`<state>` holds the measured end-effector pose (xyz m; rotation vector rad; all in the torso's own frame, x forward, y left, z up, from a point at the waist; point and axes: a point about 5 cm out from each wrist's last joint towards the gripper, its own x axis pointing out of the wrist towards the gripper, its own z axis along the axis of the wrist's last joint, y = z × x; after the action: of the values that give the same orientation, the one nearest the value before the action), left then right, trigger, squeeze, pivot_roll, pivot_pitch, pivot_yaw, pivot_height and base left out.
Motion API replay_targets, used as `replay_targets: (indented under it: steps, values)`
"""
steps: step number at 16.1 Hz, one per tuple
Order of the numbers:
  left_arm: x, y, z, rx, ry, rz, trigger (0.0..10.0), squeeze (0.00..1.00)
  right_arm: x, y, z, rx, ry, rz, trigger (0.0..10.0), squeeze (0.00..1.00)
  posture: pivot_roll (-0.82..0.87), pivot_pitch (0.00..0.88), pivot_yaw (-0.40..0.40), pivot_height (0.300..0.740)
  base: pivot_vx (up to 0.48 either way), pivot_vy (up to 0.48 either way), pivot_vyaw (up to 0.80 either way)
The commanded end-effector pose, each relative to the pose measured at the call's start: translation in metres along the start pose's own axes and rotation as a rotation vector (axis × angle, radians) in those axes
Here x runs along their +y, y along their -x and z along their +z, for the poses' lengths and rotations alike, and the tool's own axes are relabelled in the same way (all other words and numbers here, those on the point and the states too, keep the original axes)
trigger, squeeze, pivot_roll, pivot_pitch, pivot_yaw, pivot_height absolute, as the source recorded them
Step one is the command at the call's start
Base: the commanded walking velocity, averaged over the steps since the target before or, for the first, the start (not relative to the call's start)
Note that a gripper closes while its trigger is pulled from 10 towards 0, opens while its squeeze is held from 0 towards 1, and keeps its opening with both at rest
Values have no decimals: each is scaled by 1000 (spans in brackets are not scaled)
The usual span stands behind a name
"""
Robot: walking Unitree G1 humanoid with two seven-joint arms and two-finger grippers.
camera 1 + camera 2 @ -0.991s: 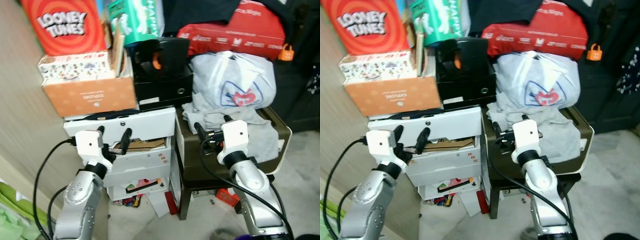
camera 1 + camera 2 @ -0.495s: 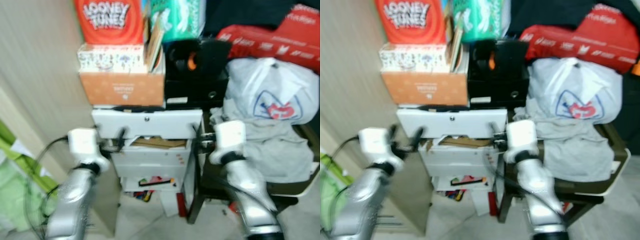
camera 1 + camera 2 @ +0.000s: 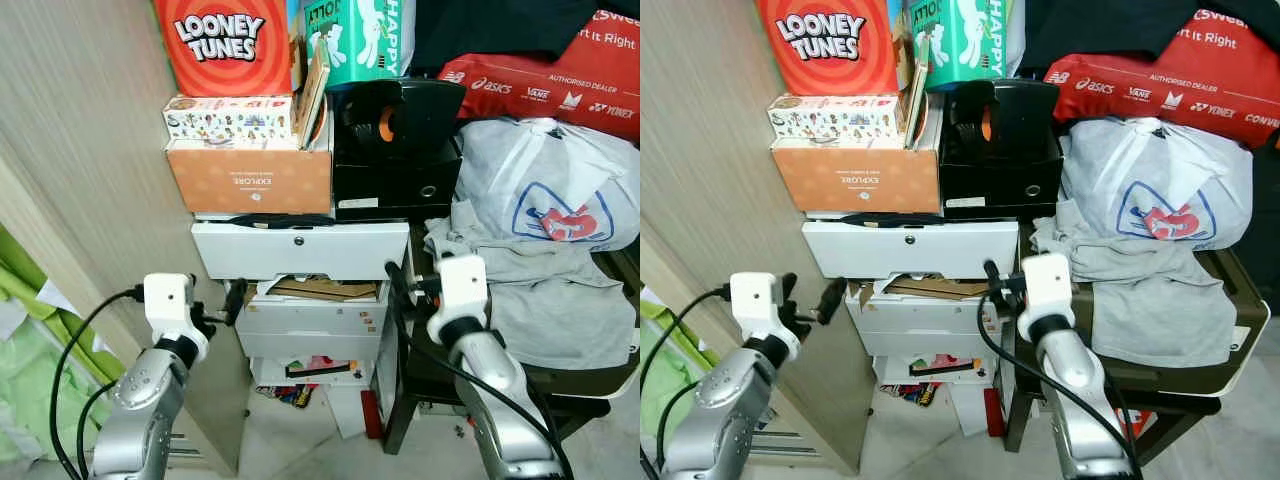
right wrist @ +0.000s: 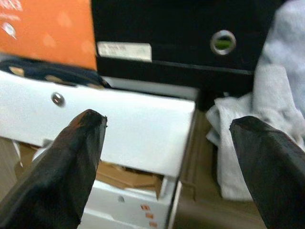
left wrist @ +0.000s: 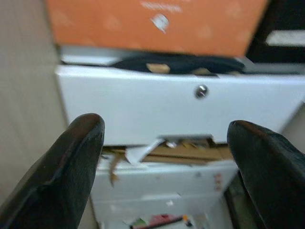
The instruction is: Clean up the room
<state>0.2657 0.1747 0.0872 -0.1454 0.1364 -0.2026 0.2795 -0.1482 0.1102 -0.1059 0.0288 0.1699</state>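
The white top drawer (image 3: 300,250) of the small drawer unit stands pulled out toward the robot, directly ahead under the stacked boxes, and shutting it looks like the step in hand; to do it well, both hands should meet the drawer front level and push evenly, since cardboard and paper scraps (image 3: 305,290) jut from the gap beneath and may jam; the left hand (image 3: 215,312) hovers just left of the unit with its fingers spread and nothing held; the right hand (image 3: 397,283) sits at the unit's right edge, equally open and empty; the lower drawers are open, and colourful clutter (image 3: 310,368) lies at the unit's base; on top, an orange box (image 3: 250,178) carries a patterned carton (image 3: 228,109); to the right, a black box (image 3: 395,150) stands; farther right, a white plastic bag (image 3: 540,185) rests on grey cloth (image 3: 545,300).
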Motion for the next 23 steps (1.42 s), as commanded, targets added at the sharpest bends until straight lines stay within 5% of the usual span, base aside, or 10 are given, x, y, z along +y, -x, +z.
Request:
replay_targets:
  steps: [1, 5, 9, 11, 14, 18, 20, 23]
  values:
    - [-1, 0, -3, 24, 0, -11, 10000, 0, 1, -2, 4, -8, -7, -4, 10000, 0, -78, 0, 28, 740, 0, 0, 456]
    - [1, -9, -34, 240, -1, -43, 10000, 0, 12, -15, -22, 155, -129, -39, 10000, 0, -82, 0, 31, 740, 0, 0, 113]
    - [0, -42, -75, 506, -46, -55, 10000, 0, 30, -37, -72, 428, -158, -56, 10000, 0, -76, 13, 43, 740, 0, 0, 0]
    - [-4, -45, -81, 546, -34, -43, 10000, 0, 34, -40, -82, 495, -124, -56, 10000, 0, -98, 19, 50, 740, 0, 0, 0]
    - [-9, -30, -111, 728, -56, -34, 10000, 0, 46, -35, -102, 629, -70, -39, 10000, 0, -103, 16, 50, 740, 0, 0, 0]
    - [-1, -50, -85, 556, -9, 5, 10000, 0, 49, -45, -91, 537, -6, -15, 10000, 0, -98, 3, 49, 740, 0, 0, 0]
    - [10, -37, -99, 660, -6, 82, 10000, 0, 53, -34, -107, 634, -30, 10, 10000, 0, -94, 0, 45, 740, 0, 0, 0]
    - [12, -15, -122, 829, -110, 65, 10000, 0, 61, -15, -127, 775, -88, 33, 10000, 0, -95, 0, 41, 740, 0, 0, 0]
